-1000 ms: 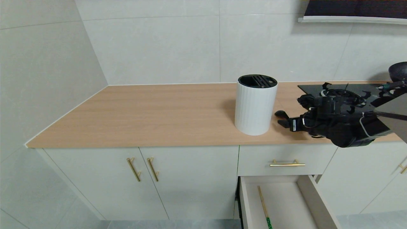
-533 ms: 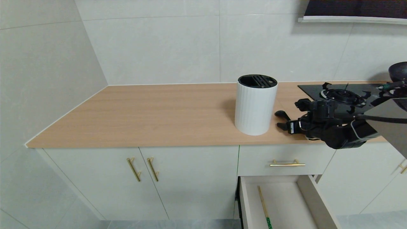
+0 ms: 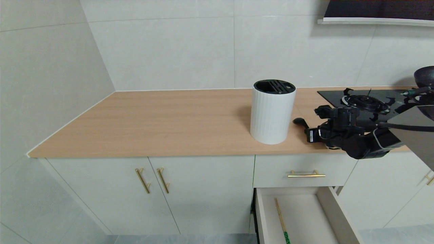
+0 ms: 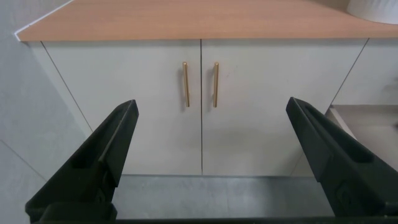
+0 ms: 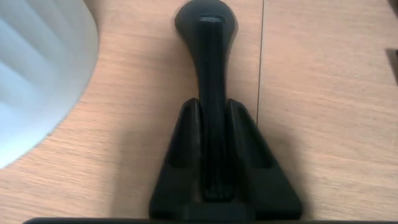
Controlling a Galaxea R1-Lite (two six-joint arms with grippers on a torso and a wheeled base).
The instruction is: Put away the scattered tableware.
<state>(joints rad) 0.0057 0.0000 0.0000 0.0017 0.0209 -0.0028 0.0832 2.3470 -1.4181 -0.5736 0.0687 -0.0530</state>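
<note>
Right end effector [image 5: 212, 115] closed on black utensil [image 5: 206, 37] mid-handle, rounded tip just ahead on desk [image 5: 323, 93]; likely light, stiff, slick, so hold there.

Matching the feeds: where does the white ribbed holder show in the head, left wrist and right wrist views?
Head view: the white ribbed holder stands upright on the countertop, just left of the black utensil.
Left wrist view: a sliver of its base rests on the countertop, off to one side above the cabinet doors.
Right wrist view: its ribbed wall curves beside the black utensil.
Shared landmark: the wooden countertop.
</note>
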